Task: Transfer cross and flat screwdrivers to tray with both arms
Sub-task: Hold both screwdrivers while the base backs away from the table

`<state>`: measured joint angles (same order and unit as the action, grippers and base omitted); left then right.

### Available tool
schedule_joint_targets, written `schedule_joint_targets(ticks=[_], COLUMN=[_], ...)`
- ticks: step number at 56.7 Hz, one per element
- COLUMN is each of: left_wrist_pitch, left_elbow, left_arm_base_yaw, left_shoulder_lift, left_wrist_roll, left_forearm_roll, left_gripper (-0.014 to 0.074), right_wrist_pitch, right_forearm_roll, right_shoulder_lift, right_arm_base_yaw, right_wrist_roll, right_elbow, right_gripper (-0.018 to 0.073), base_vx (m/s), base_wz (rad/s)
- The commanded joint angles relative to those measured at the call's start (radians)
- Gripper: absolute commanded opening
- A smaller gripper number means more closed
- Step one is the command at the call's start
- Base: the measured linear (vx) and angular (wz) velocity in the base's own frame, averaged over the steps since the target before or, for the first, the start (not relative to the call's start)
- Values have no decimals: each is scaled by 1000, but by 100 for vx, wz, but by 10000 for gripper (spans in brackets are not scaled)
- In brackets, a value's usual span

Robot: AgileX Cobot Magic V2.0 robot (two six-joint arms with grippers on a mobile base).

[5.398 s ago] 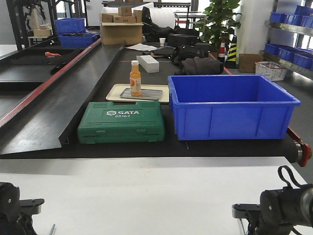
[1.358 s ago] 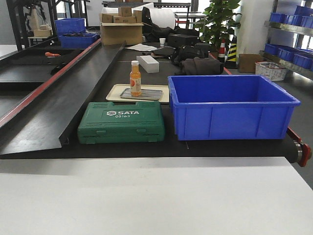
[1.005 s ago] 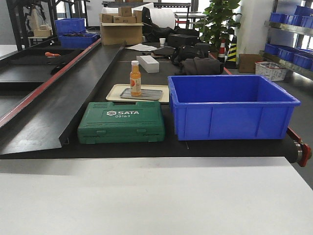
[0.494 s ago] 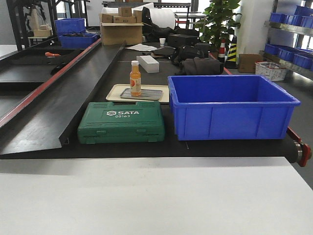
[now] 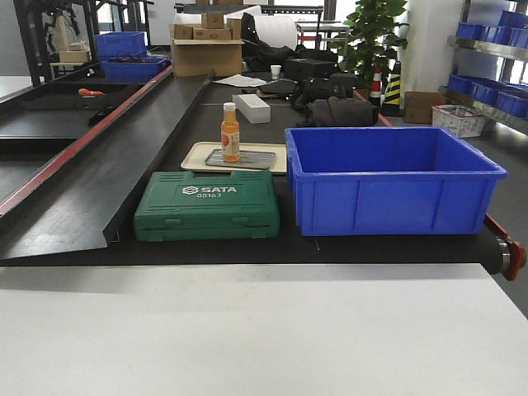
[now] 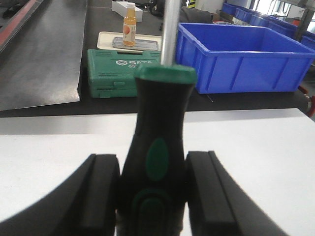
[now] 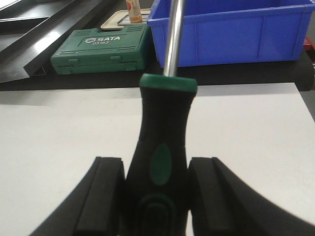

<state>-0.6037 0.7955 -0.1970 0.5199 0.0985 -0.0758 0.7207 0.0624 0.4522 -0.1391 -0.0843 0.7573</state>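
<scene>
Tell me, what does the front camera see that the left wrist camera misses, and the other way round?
Only the front view shows the plant and the cardboard box far back. Only the left wrist view shows the left gripper clamped on a black and green screwdriver, its shaft pointing away from the camera. Both show the green case, the blue bin, the orange bottle on the grey tray, and the white table.
</scene>
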Motion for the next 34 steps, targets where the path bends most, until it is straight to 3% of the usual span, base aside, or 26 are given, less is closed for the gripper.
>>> schedule_joint_targets(ticks=[1,34], left_wrist_pitch=[91,91], left_elbow=[28,28], left_arm_base_yaw=[-5,-5], left_shoulder_lift=[2,2], left_wrist_roll=[0,0], left_forearm_roll=[-5,-5], left_gripper=[4,4], right_wrist_pitch=[-89,-89], right_forearm_roll=[2,2], right_shoulder_lift=[9,9], right_arm_base_yaw=[1,1], right_wrist_roll=[8,8], right_elbow=[30,30], right_gripper=[-8,-8], base_vx=[-5,-16], base_wz=[1,-6])
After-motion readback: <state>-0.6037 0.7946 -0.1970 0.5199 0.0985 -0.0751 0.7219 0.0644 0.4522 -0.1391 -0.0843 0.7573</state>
